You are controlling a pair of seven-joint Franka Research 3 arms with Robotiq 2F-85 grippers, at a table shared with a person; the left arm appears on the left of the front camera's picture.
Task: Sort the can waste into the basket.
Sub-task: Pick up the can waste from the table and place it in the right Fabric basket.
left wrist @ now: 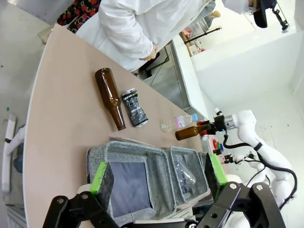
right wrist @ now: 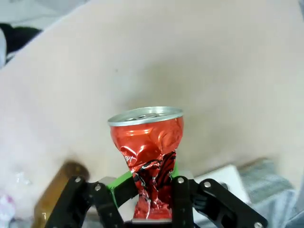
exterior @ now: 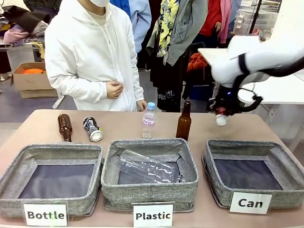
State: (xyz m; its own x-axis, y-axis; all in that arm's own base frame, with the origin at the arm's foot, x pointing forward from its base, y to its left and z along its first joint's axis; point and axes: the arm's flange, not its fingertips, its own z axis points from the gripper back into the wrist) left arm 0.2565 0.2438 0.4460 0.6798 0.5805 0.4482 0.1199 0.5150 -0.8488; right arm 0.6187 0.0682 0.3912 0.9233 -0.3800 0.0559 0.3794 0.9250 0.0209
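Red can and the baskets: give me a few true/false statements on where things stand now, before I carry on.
1. The red can is gripped in the right jaws. True.
2. The Can basket already holds a can. False: only its dark lining shows inside.
3. The dark can lies on the table beside a lying brown bottle. True.
4. Both brown bottles lie flat. False: the other brown bottle stands upright.
5. The left jaws are shut on the dark can. False: they stand open, holding nothing.
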